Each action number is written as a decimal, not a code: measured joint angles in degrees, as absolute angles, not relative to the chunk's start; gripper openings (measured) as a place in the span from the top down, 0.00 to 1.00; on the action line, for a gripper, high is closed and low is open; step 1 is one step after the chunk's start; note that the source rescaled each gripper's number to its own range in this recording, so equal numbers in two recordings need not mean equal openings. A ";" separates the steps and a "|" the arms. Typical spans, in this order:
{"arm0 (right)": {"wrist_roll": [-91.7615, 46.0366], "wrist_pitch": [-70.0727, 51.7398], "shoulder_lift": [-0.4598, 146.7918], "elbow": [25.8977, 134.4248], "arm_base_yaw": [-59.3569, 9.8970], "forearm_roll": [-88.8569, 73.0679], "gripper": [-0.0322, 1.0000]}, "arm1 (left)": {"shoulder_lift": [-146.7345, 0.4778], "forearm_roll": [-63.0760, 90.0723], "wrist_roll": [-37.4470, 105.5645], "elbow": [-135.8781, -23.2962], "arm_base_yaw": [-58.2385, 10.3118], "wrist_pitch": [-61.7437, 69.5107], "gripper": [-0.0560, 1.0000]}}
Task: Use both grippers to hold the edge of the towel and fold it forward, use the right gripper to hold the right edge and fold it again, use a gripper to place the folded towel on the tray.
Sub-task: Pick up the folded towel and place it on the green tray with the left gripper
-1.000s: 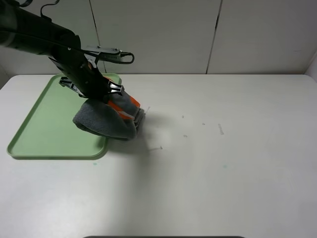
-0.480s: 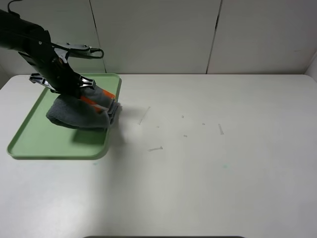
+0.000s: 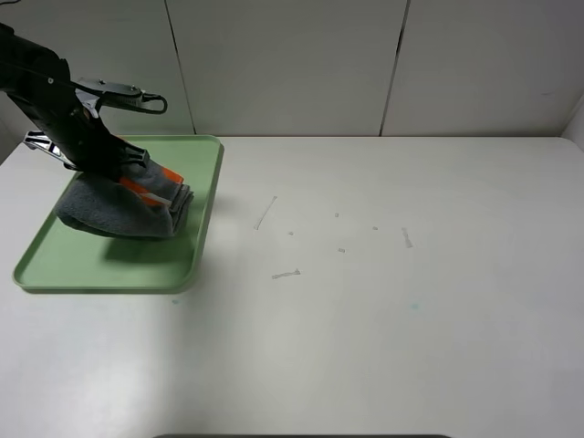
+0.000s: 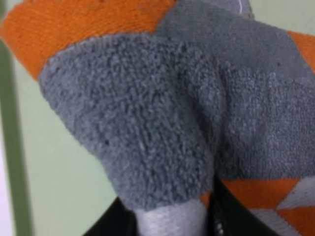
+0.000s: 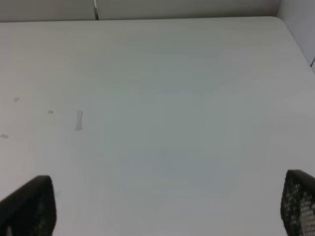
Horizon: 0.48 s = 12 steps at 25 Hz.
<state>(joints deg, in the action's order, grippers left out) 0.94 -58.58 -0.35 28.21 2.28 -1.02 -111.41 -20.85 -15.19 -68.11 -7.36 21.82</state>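
The folded grey towel with orange patches hangs from my left gripper over the green tray at the left of the table; its lower folds seem to touch the tray. The left gripper is shut on the towel's upper edge. The left wrist view is filled by the towel, with tray green behind it. My right gripper is open and empty over bare table; its fingertips show at the frame's lower corners. The right arm is out of the exterior view.
The white table carries a few small scraps and marks near its middle. A white panelled wall stands behind the table. The tray's right rim lies beside the towel.
My left gripper has carried the towel leftward, from the tray's right rim to over the tray's middle. The right gripper is not seen moving.
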 joint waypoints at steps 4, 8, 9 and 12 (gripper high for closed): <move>0.94 -58.58 -0.35 28.21 2.28 -1.02 0.00 | -111.59 -21.42 -15.27 -68.11 -7.36 21.82 0.74; 0.94 -58.58 -0.35 28.21 2.28 -1.02 0.00 | -111.76 -21.43 -17.04 -68.11 -7.36 21.70 0.71; 0.94 -58.58 -0.35 28.21 2.28 -1.02 0.00 | -111.81 -21.65 -17.19 -68.11 -7.36 21.53 0.62; 0.94 -58.58 -0.35 28.21 2.28 -1.02 0.00 | -111.81 -21.86 -17.19 -68.11 -7.36 20.22 0.23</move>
<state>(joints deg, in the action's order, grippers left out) 0.94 -58.58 -0.35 28.21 2.28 -1.02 -111.81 -21.86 -17.19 -68.11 -7.36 20.22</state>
